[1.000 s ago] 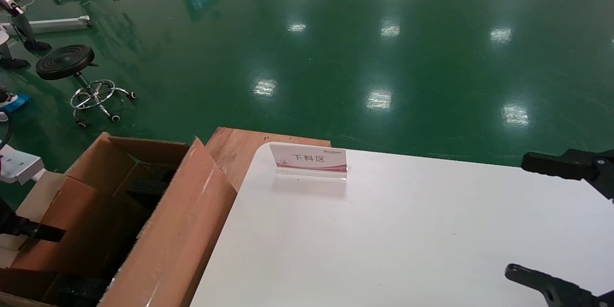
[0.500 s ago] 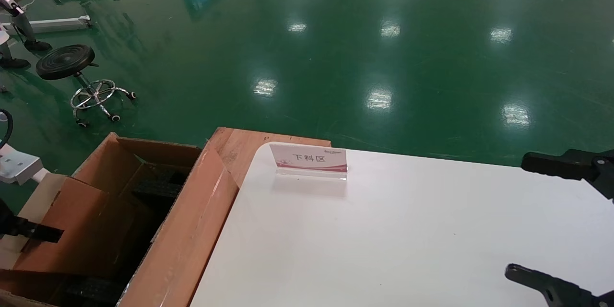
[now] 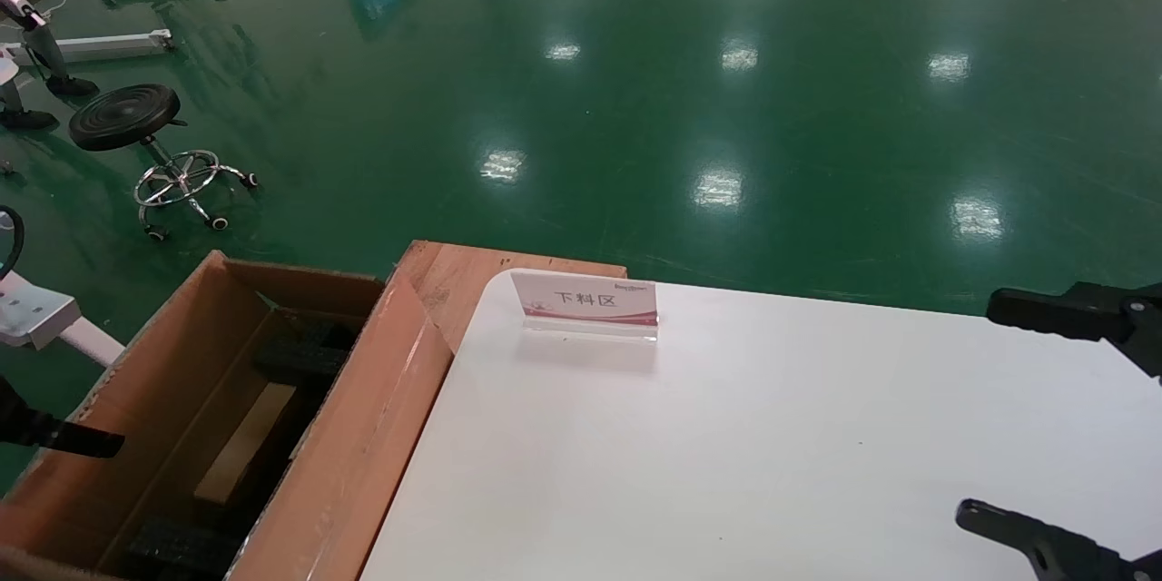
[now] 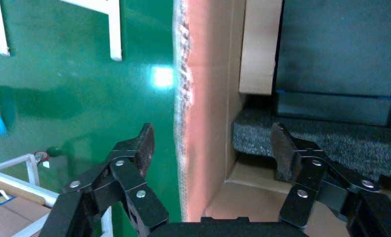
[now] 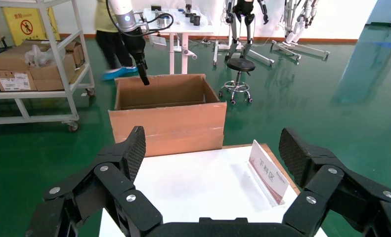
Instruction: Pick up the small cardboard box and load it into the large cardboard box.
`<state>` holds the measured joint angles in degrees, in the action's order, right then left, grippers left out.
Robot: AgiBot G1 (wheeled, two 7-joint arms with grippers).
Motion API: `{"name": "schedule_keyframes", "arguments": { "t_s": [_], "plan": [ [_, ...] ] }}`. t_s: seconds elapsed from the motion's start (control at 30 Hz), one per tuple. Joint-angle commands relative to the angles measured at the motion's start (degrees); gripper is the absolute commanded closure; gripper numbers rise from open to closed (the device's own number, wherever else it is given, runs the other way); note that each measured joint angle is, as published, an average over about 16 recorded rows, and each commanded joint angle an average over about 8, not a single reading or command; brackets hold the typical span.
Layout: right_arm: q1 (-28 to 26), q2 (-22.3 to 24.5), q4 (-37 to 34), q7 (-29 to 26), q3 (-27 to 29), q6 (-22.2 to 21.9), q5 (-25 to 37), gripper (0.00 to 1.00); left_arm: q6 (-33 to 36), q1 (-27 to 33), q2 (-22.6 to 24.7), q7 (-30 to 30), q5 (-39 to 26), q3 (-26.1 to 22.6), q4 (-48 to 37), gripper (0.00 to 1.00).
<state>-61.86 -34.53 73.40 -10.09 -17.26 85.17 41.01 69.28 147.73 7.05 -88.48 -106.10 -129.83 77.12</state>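
Large box [image 3: 345,463]: stood open on the floor just beside the worktop's [image 3: 772,445] left edge, its near flap leaning against that edge.
Small box [image 3: 245,442]: a light tan carton lay deep inside the large box, between the black foam pads [image 3: 300,349] at either end; whether this was the small box could not be told for certain.
Left claw [image 4: 210,143]: hung over the large box's outer wall, fingers spread wide and holding nothing, one finger outside the wall above the green floor, the other inside above a foam pad.
Left claw, head view: only a dark finger [image 3: 64,438] showed at the large box's outer rim.
Right claw [image 5: 213,148]: hovered over the worktop's right side, well apart from the large box, fingers wide apart and empty.
Sign [image 3: 585,304]: a small pink-and-white card stood upright at the worktop's far edge, near the large box.
Board [image 3: 454,277]: reddish wood lay behind the worktop's far left corner, touching the large box's flap.
Stool [image 3: 145,132]: stood on the floor beyond the large box.
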Motion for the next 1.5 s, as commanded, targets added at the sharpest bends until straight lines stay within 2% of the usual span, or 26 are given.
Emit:
{"name": "schedule_keyframes", "arguments": {
  "t_s": [0.03, 0.33, 0.7, 1.07, 1.23, 1.5],
  "plan": [
    [0.0, 0.0, 0.0, 0.0, 0.0, 0.0, 0.0, 0.00, 0.1, -0.1, -0.1, -0.1, 0.0, -0.1, -0.1, 0.00],
    [0.0, 0.0, 0.0, 0.0, 0.0, 0.0, 0.0, 0.00, -2.4, 2.2, 4.3, 4.9, 0.3, 2.2, 0.1, 0.00],
    [0.0, 0.0, 0.0, 0.0, -0.1, 0.0, 0.0, 0.00, -11.4, 2.4, 11.0, 15.6, 5.2, 5.5, 0.6, 0.00],
    [0.0, 0.0, -0.1, 0.0, -0.1, 0.0, 0.0, 0.00, -13.0, -0.2, 14.1, 17.3, 7.4, 7.0, 0.3, 0.00],
    [0.0, 0.0, -0.1, 0.1, -0.1, 0.0, 0.0, 0.00, -11.3, -5.1, 14.9, 20.7, 10.7, 13.0, 0.0, 0.00],
    [-0.1, 0.0, -0.1, 0.1, -0.1, 0.0, 0.0, 0.00, -7.4, -16.7, 16.8, 28.9, 18.3, 27.4, -0.5, 0.00]
  ]
}}
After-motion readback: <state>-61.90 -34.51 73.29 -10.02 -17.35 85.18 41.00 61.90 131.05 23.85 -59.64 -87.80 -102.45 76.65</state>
